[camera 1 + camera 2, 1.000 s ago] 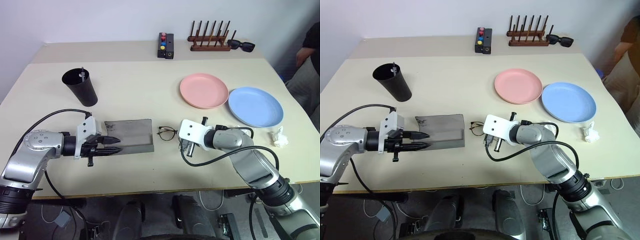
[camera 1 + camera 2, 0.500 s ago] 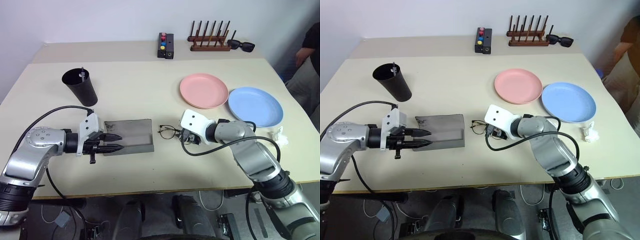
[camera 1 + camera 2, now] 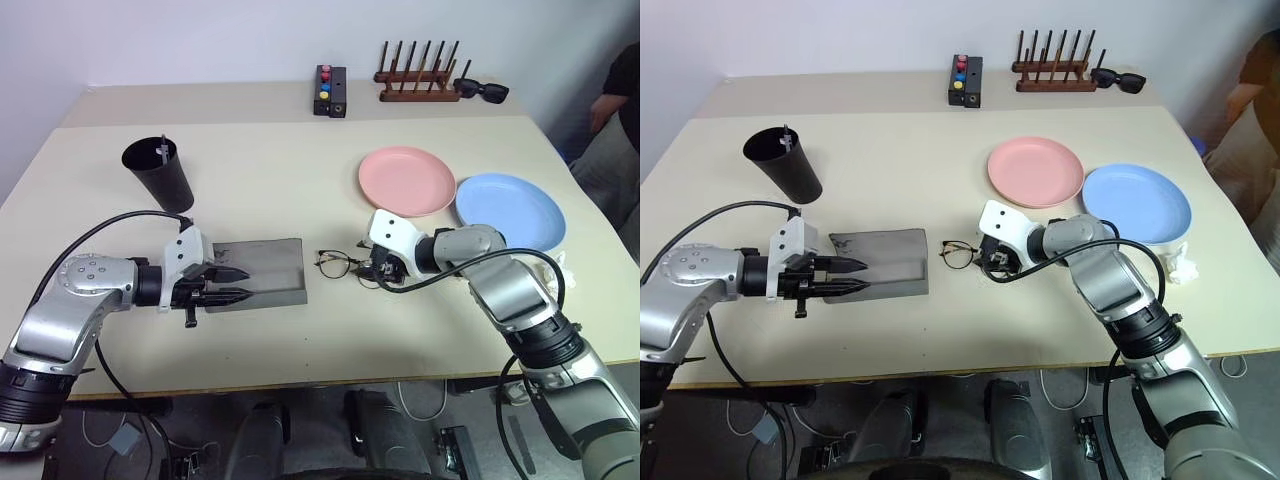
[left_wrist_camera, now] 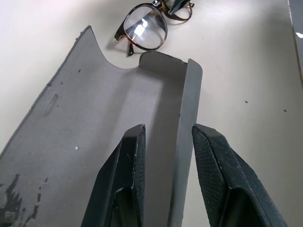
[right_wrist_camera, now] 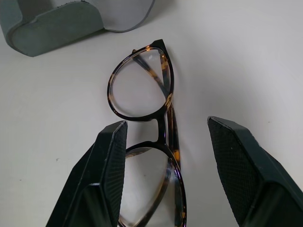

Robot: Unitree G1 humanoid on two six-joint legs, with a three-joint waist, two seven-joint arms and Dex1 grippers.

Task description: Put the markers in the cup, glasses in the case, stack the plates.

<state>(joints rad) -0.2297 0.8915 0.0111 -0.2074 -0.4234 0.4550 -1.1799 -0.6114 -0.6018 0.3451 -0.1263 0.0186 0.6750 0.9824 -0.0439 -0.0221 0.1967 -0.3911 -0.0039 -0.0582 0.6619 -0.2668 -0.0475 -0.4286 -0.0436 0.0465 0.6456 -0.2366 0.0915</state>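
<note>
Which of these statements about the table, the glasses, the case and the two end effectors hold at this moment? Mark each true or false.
1. The glasses lie on the table, outside the case. True.
2. The right end effector is shut on the glasses. False: its fingers stand open on either side of the frame, not closed on it.
3. The pink plate is stacked on the blue plate. False: they lie side by side.
4. The case lies open, and the left end effector has one wall of it between its fingers. True.
5. The cup lies tipped over. False: it stands upright, with something sticking up inside.
</note>
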